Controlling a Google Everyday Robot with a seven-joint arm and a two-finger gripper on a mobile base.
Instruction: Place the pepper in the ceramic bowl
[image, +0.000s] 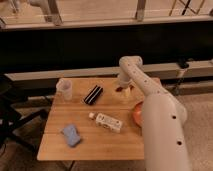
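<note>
My claw hangs over the far right part of the counter, with the small dark red pepper right at it. The orange-red ceramic bowl sits nearer on the counter, mostly hidden behind my arm.
</note>
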